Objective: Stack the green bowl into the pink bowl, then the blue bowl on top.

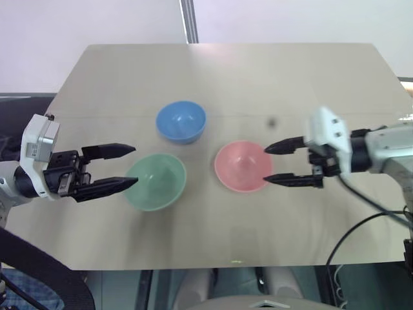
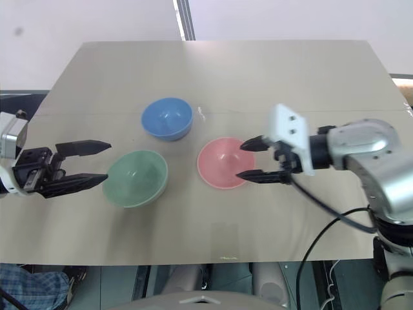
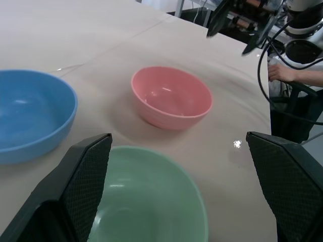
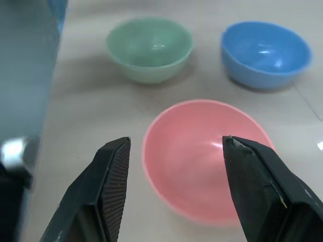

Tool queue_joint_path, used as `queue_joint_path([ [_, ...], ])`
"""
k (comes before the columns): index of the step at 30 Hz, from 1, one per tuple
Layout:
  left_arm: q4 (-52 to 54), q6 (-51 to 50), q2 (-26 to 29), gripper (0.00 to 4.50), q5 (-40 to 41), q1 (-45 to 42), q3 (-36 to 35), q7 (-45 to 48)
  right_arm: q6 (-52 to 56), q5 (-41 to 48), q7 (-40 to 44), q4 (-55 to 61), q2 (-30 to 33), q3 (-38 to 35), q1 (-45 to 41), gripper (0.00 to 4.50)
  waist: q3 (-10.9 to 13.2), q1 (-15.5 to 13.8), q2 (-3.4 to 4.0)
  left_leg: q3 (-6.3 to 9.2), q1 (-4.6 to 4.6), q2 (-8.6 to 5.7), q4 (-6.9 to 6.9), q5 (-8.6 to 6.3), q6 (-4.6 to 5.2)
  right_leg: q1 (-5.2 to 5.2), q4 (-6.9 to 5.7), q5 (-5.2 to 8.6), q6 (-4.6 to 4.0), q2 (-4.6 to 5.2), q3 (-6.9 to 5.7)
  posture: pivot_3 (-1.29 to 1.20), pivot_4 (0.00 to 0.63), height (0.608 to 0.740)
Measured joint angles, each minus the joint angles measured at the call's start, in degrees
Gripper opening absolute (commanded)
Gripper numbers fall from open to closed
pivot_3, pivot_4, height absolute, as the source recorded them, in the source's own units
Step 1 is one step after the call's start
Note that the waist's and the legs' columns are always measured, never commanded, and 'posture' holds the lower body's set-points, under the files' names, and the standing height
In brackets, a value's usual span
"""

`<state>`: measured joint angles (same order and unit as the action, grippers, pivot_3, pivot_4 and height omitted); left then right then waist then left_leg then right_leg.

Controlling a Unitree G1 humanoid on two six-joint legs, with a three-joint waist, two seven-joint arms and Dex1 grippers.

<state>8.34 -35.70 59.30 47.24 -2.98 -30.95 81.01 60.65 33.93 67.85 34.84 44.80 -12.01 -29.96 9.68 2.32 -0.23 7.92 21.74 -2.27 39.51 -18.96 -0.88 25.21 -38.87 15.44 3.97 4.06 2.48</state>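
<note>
Three bowls sit apart, upright and empty on the tan table. The green bowl (image 1: 155,181) is front left, the pink bowl (image 1: 242,166) to its right, and the blue bowl (image 1: 181,121) behind and between them. My left gripper (image 1: 132,166) is open, level, with its fingertips at the green bowl's left rim and nothing between them. My right gripper (image 1: 266,164) is open too and points left, its tips over the pink bowl's right rim. In the right wrist view the pink bowl (image 4: 202,156) lies beyond and below the spread fingers (image 4: 108,186).
The table (image 1: 226,71) has bare room behind the bowls and along its front edge. Black cables (image 1: 361,232) hang off my right arm by the table's right front corner. A person's hand (image 3: 282,73) rests beyond the right side. A metal post (image 1: 188,19) stands behind the far edge.
</note>
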Motion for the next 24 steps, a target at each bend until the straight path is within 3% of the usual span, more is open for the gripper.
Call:
queue_joint_path([
  [4, 0.1, 0.8, 0.0, 4.50, -1.6, 1.0, 0.1, -0.8, 1.8, 7.2, -0.9, -5.6, 2.1, -14.4, 5.6, 3.19, 0.0, 0.1, 0.00, -0.05, -0.06, 0.00, -0.01, 0.00, 0.00, -0.02, -0.04, 0.00, 0.00, -0.03, 0.03, 0.00, 0.150, 0.740],
  [7, -0.1, 1.9, 0.2, 4.50, -3.3, 1.5, 0.0, -0.7, 0.8, 8.7, -1.2, -8.8, 3.7, -18.3, 9.9, 3.19, 0.0, 0.2, 0.01, -0.22, -0.12, 0.00, -0.02, 0.00, 0.01, -0.02, -0.11, -0.01, -0.01, -0.05, 0.11, 0.00, 0.150, 0.740],
  [14, -2.0, 4.8, 2.2, 4.50, -6.7, 4.0, 0.0, 2.4, -0.8, 13.4, -3.5, -9.5, 4.3, -21.4, 11.2, 3.19, 0.0, 0.1, 0.02, -0.44, -0.16, 0.02, -0.02, 0.00, 0.02, -0.04, -0.13, -0.01, -0.01, -0.06, 0.17, 0.00, 0.150, 0.740],
  [24, -3.1, 9.3, 3.1, 4.50, -10.8, 4.9, 2.7, 5.6, -5.8, 29.6, -3.4, -5.5, 3.8, -25.7, 14.1, 3.19, 0.0, 0.1, 0.01, -0.42, -0.16, 0.04, -0.02, 0.00, 0.02, -0.11, -0.06, -0.01, -0.01, -0.04, 0.12, 0.00, 0.150, 0.740],
])
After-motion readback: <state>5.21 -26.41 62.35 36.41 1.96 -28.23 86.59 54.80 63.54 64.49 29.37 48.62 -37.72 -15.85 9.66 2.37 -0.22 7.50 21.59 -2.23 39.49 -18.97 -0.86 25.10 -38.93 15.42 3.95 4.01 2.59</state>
